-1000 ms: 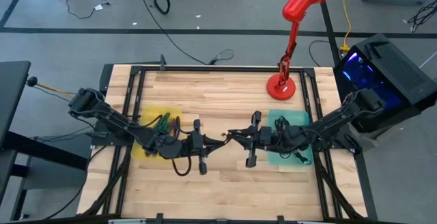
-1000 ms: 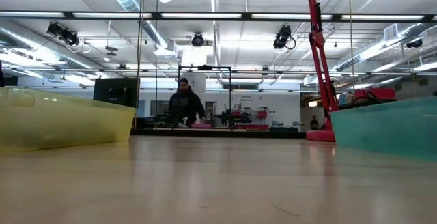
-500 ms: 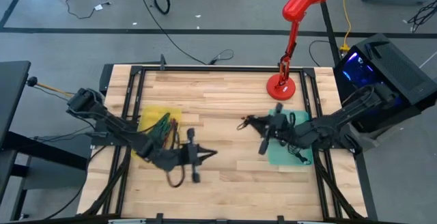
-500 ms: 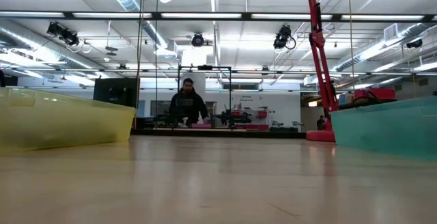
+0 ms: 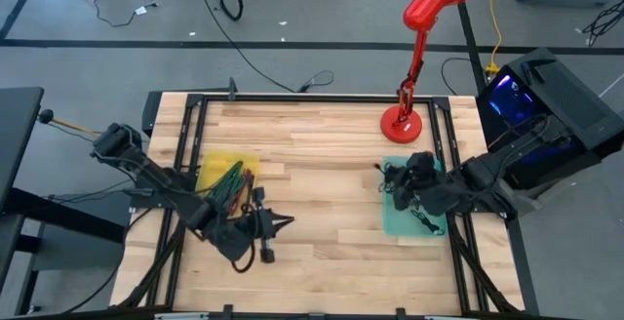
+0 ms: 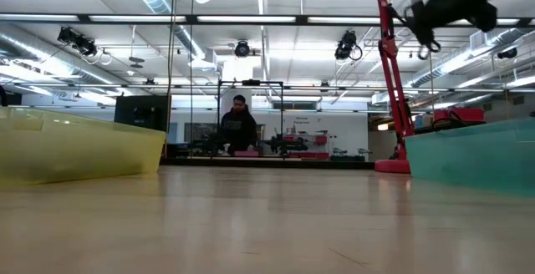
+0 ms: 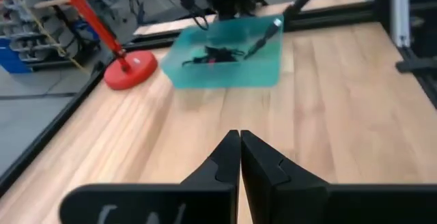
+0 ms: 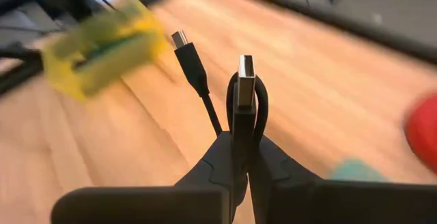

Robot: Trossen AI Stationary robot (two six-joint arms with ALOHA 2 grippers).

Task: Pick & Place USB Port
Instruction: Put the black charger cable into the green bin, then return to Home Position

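Roughly: 2 arms, 2 bins, 1 red lamp (image 5: 414, 57), 1 person (image 6: 240, 128) far back in the room. Right gripper (image 8: 240, 152) is clamped on a black USB cable (image 8: 244, 98), w/ the metal plug standing out past the fingertips and the other end hanging just beside; it sits over the teal bin (image 5: 398, 218). Left gripper (image 7: 240, 149) is closed w/ nothing in it, above bare table (image 5: 322, 144) near the yellow bin (image 5: 216, 169); more cables lie in both bins.
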